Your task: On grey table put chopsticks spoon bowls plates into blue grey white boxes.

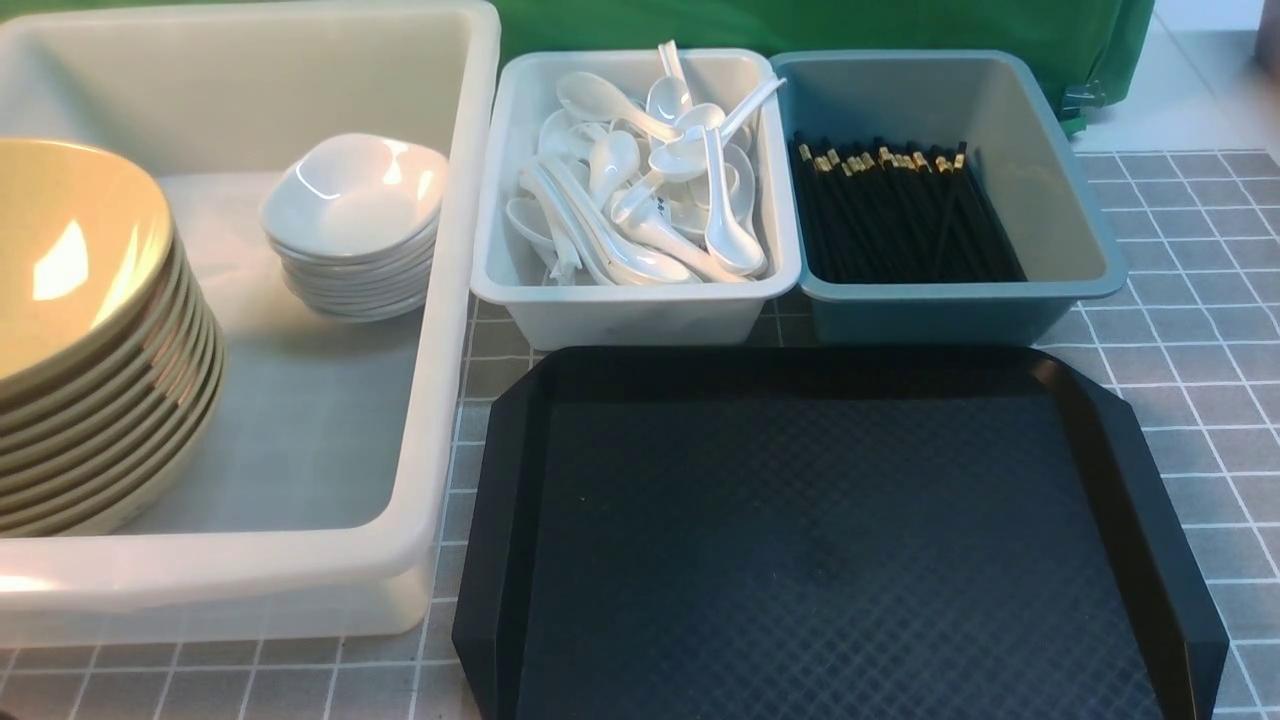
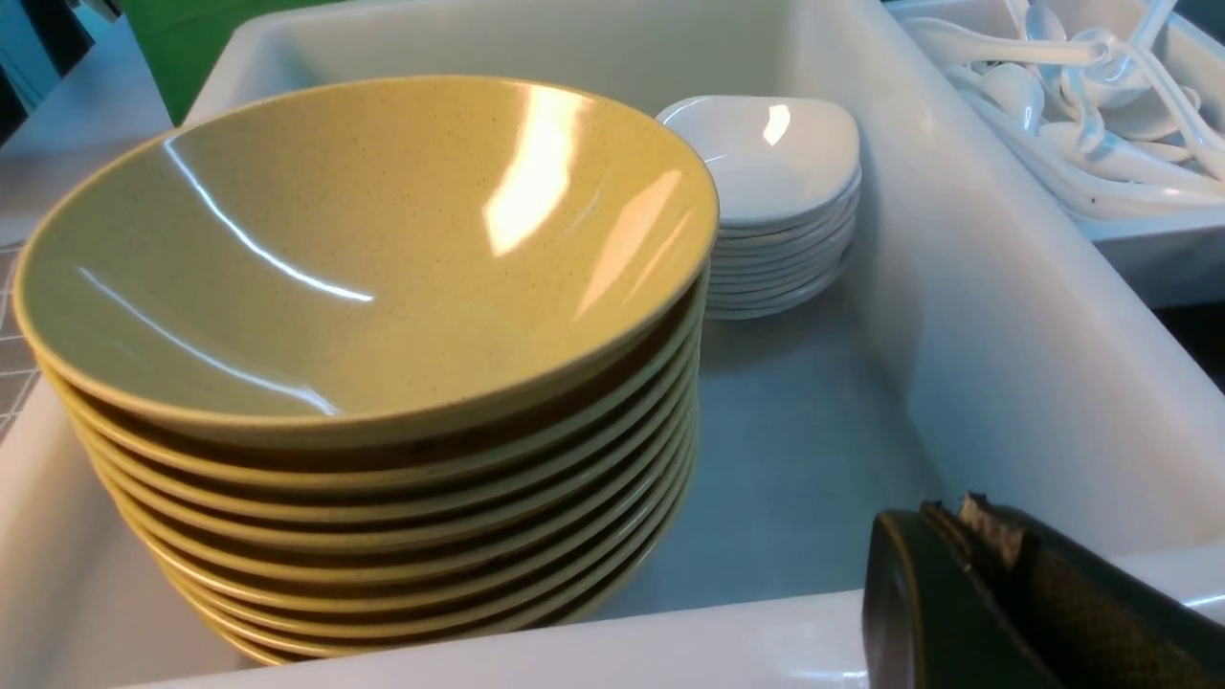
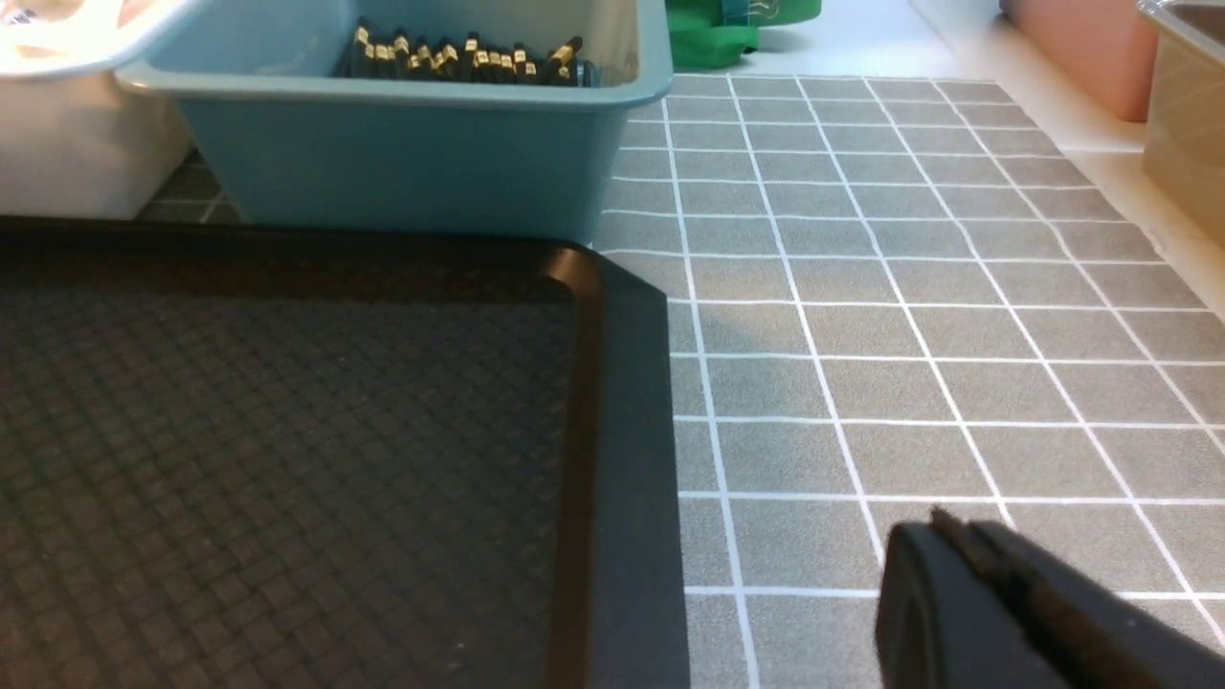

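Landmark: flat black plastic tray with cut corners [image 1: 830, 540], bare, on the grey tiled counter [image 1: 1180, 330].

Very large white plastic tub [image 1: 440, 330] sits just left of the tray. Inside it: a stack of wide yellowish-beige glossy bowls [image 1: 90, 340] at the near-left, and a stack of small white square dishes [image 1: 355, 225] farther back.

Smaller pale grey-white tub [image 1: 630, 310] sits just behind the tray's left half, heaped with glossy white soup spoons [image 1: 650, 190].

Blue-grey tub [image 1: 940, 310] sits just behind the tray's right half, touching the pale tub. It holds black gold-banded chopsticks [image 1: 900, 215], long axes running away from the tray.

Left pincer [image 2: 967, 536] is pressed together, empty, over the white tub's near rim, beside the bowl stack. Right pincer [image 3: 957, 574] is pressed together, empty, over bare counter just right of the tray.

Judgement: nothing loose remains on tray or counter, so sorting looks finished. No target lies ahead of either pincer; left arm is nearer the bowls, right arm nearer the chopsticks.
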